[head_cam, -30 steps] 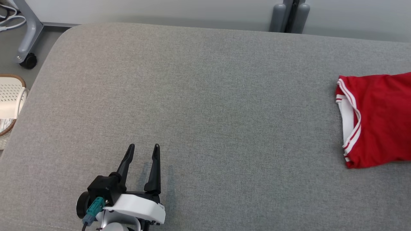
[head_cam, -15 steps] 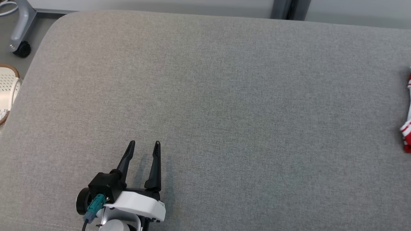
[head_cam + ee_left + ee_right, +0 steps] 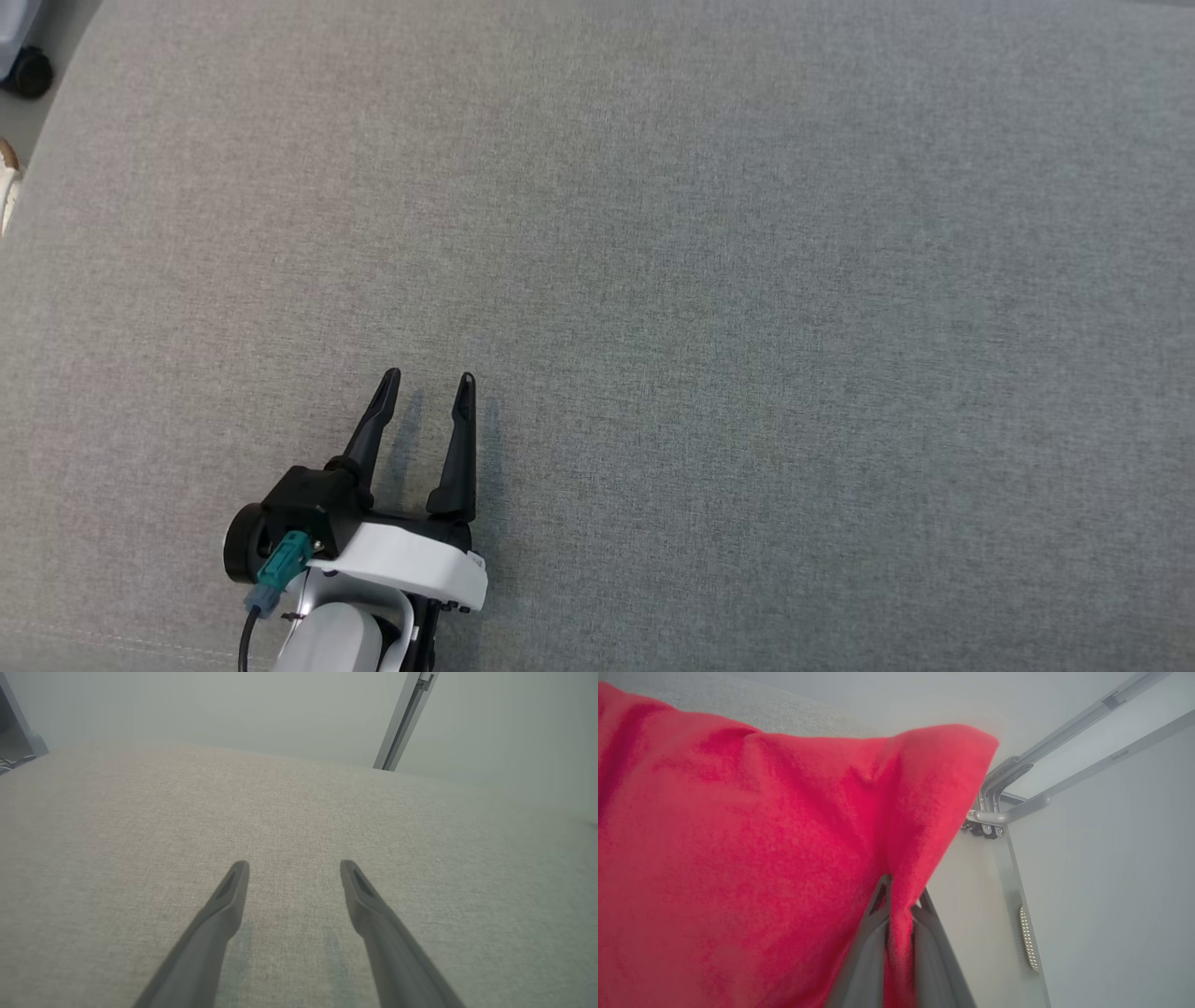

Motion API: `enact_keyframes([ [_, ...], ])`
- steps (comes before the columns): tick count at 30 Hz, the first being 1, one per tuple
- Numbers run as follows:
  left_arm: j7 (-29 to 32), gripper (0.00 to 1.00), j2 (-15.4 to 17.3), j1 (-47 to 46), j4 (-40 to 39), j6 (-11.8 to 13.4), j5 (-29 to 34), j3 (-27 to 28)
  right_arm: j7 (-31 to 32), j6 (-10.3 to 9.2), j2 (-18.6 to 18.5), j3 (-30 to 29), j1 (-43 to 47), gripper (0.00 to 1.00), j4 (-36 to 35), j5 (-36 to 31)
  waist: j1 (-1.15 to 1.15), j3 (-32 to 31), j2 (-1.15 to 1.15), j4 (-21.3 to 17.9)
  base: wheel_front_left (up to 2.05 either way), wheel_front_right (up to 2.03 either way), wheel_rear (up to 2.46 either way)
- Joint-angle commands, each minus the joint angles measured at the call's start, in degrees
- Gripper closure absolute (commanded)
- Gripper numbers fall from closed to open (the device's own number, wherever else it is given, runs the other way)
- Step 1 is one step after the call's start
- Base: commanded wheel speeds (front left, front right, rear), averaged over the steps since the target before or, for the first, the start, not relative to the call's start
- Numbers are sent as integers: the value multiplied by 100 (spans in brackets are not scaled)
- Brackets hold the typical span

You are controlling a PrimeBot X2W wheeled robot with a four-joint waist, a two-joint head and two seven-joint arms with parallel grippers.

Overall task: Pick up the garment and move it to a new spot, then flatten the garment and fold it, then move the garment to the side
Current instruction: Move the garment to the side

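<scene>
The red garment has gone rightward as the head camera dips closer. The right gripper, jaws clamped on a fold, seemingly holds it aloft; the left gripper, lower left, waits with jaws open. A move is under way.

Cropped and covered parts
The garment is cut off by the left and bottom edges of the right wrist view. The tips of the right gripper are partly covered by its blurred fold. In the head view, a dark wheel is clipped at the corner.
</scene>
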Motion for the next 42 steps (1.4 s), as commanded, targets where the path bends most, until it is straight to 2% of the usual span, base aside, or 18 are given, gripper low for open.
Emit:
enact_keyframes([
  [1, -6, 0, 20, -88, -9, -33, 50, 10, -64, -3, 21, 12, -93, 100, 113, -135, 0, 81, 0, 19, 0, 0, 0],
  [7, -6, 0, 20, -182, -22, -54, 78, 27, -278, -3, 342, 94, -441, 100, 850, -758, 0, 319, 0, 19, 0, 0, 0],
  [16, -6, 0, 22, -262, -48, -58, 92, -14, -437, -3, 665, 36, -695, 98, 1526, -1125, 0, 538, 0, 66, 0, 0, 0],
  [17, -6, 0, 21, -265, -47, -58, 92, -19, -488, -3, 670, 7, -721, 52, 1564, -1161, 0, 544, 0, 73, 0, 0, 0],
  [18, -6, 0, 20, -268, -41, -59, 93, -22, -518, -3, 688, -24, -731, 0, 1591, -1187, 0, 545, 0, 80, 0, 0, 0],
  [28, -6, 0, 21, -204, 3, -32, -9, -27, -744, -3, 849, -262, -838, 0, 1663, -1468, 0, 241, 0, 58, 0, 0, 0],
  [34, -6, 0, 22, -98, 28, -40, -36, 39, -1137, -2, 1296, -347, -987, 0, 1540, -1466, 0, -189, 0, -61, 0, 0, 0],
  [42, -6, 0, 20, 96, -29, -58, -48, 301, -1653, -2, 1917, -258, -909, 0, 606, -1228, 0, -825, 0, -310, 0, 0, 0],
])
